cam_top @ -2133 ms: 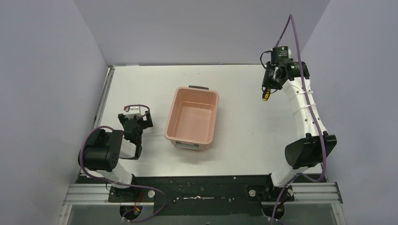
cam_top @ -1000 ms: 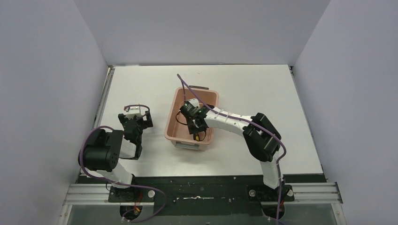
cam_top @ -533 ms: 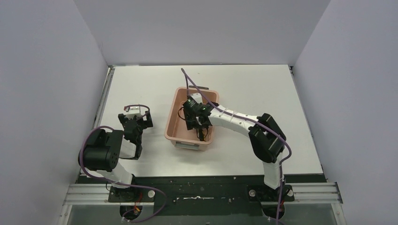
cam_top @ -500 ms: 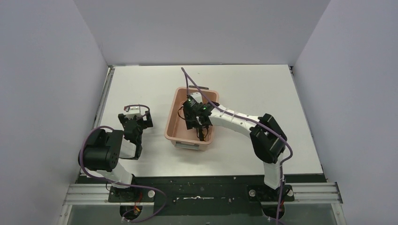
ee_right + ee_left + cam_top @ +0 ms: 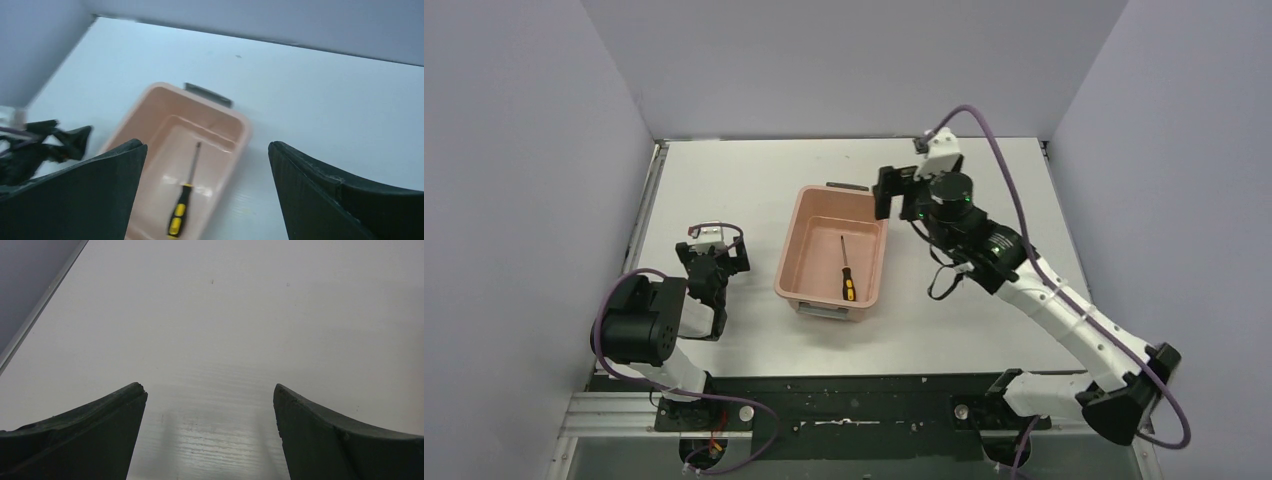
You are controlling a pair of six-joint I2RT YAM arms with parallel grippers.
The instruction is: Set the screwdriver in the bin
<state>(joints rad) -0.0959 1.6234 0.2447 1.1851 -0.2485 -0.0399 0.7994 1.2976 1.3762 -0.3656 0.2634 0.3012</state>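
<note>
The screwdriver (image 5: 846, 272) lies flat on the floor of the salmon-pink bin (image 5: 790, 252), its yellow-and-black handle toward the near end. The right wrist view shows the screwdriver (image 5: 181, 210) inside the bin (image 5: 134, 121), free of any finger. My right gripper (image 5: 887, 193) hangs open in the air above the bin's far right corner, and nothing sits between its jaws (image 5: 207, 146). My left gripper (image 5: 714, 252) rests low, left of the bin, open and empty over bare table (image 5: 210, 388).
The bin's dark handle (image 5: 847, 186) faces the back wall, its light handle (image 5: 822, 311) faces me. A metal rail (image 5: 646, 215) runs along the table's left edge. Grey walls close in the left, back and right. The right arm's purple cable (image 5: 999, 170) loops overhead.
My right gripper has opened and let go of the screwdriver, which now lies in the bin. The right arm has risen and swung back to the right. The left arm has not moved.
</note>
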